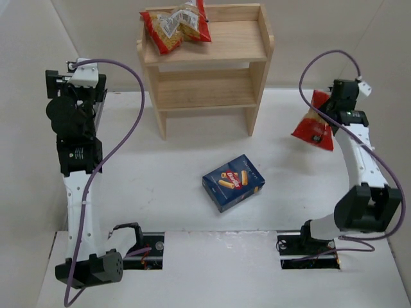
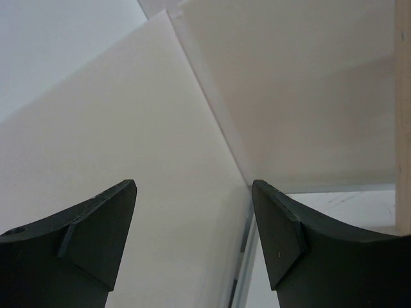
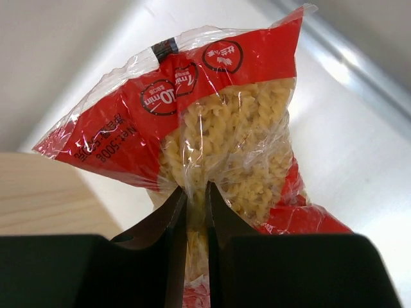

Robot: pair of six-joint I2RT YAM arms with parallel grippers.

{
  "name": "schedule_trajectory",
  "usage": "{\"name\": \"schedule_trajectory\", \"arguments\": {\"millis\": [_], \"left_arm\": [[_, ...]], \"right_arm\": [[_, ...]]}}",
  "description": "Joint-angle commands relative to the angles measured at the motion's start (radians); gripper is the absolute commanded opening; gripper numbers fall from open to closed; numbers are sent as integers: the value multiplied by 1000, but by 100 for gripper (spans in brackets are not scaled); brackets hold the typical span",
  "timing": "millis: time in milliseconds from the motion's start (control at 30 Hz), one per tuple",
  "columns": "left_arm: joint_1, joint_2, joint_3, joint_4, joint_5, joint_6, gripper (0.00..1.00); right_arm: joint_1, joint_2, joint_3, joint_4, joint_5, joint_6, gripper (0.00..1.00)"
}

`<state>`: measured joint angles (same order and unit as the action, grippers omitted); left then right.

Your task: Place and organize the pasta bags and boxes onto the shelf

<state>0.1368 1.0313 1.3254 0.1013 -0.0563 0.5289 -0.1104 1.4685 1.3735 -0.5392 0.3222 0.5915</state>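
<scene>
Hanging pinched in the clamped right gripper (image 3: pixel 194 190), red pasta bag (image 3: pixel 225 122); left gripper (image 2: pixel 194 218) parted, empty.

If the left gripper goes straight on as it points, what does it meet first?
Probably the white wall, near the corner seam; nothing nearer shows ahead of the left gripper. The shelf stands off to the side.

Bright, even light; soft shadows beneath the shelf (image 1: pixel 239 38); glare on the clear plastic of the bag (image 3: pixel 225 128); wrist views slightly soft.

Blue box (image 1: pixel 233 182) flat before shelf (image 1: pixel 231 38); red bag (image 1: pixel 173 29) on top tier; second bag (image 1: pixel 313 125) aloft.
</scene>
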Motion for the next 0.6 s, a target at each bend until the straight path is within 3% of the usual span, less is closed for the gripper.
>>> {"name": "schedule_trajectory", "arguments": {"millis": [0, 233, 367, 567], "left_arm": [[4, -54, -49, 41, -13, -72, 71], [-2, -83, -103, 47, -13, -86, 71], [-12, -114, -147, 51, -13, -89, 71], [11, -157, -193, 40, -14, -99, 71]], "right_arm": [[22, -137, 154, 147, 55, -31, 0], [162, -131, 574, 254, 61, -73, 0], [342, -85, 760, 525, 86, -120, 0], [628, 39, 877, 840, 130, -289, 0]]}}
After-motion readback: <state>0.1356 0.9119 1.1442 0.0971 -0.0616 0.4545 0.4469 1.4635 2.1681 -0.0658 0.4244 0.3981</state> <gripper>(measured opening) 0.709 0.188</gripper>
